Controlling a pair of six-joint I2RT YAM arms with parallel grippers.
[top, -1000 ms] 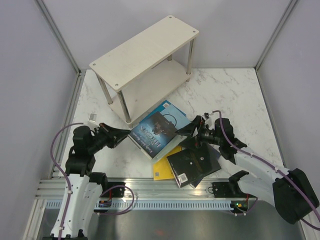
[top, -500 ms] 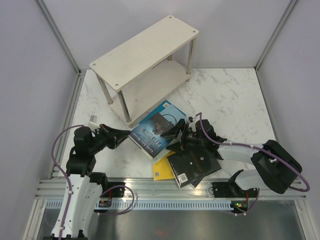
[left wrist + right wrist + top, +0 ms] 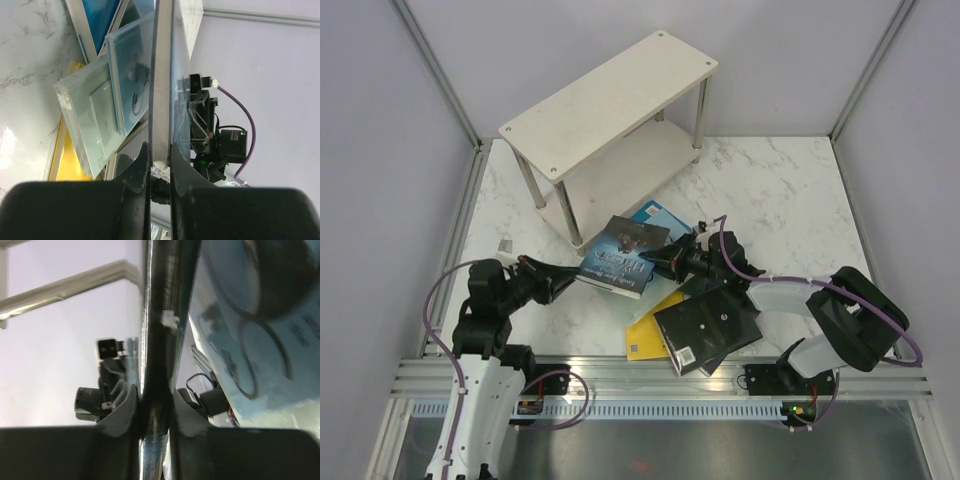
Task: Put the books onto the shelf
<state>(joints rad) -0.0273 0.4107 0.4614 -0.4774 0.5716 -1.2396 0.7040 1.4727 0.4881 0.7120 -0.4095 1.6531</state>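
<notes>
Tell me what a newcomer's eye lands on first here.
A dark blue book is tipped up over the marble table, pinched at opposite edges by the left fingers and right fingers. Behind it stands the two-tier shelf, with a black book lying nearer the arms.

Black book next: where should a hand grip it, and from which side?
Pinch the black book by its right edge, coming low from the right. It lies flat, uncovered, on the yellow book, so that edge probably sits raised off the table, with room for a finger beneath.
</notes>
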